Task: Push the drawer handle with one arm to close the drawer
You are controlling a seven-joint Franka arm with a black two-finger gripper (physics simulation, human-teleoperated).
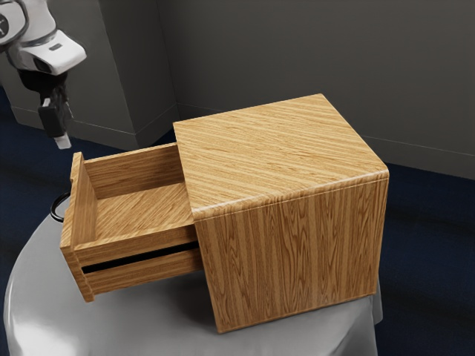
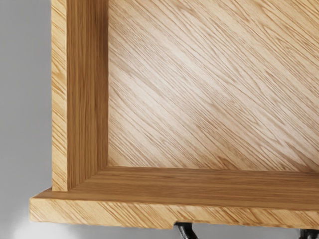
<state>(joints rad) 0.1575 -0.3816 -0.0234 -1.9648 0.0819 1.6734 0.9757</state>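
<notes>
My gripper (image 1: pixel 62 141) hangs at the upper left of the exterior view, above and slightly outward of the drawer front; its state cannot be made out. The wooden drawer (image 1: pixel 79 215) stands well out of the cabinet (image 1: pixel 278 156), and its inside shows no contents. A curved black handle (image 1: pixel 56 209) is fixed to the outer face of the drawer front, lower than the gripper and apart from it. In the wrist view, the drawer (image 2: pixel 199 84) lies beneath my hand, with parts of the black handle (image 2: pixel 186 231) beyond its front edge.
The cabinet rests on a round table with a grey cover (image 1: pixel 148 326), whose edge curves round below the drawer front. Grey walls (image 1: pixel 260 59) and a dark blue floor (image 1: pixel 438 215) lie behind.
</notes>
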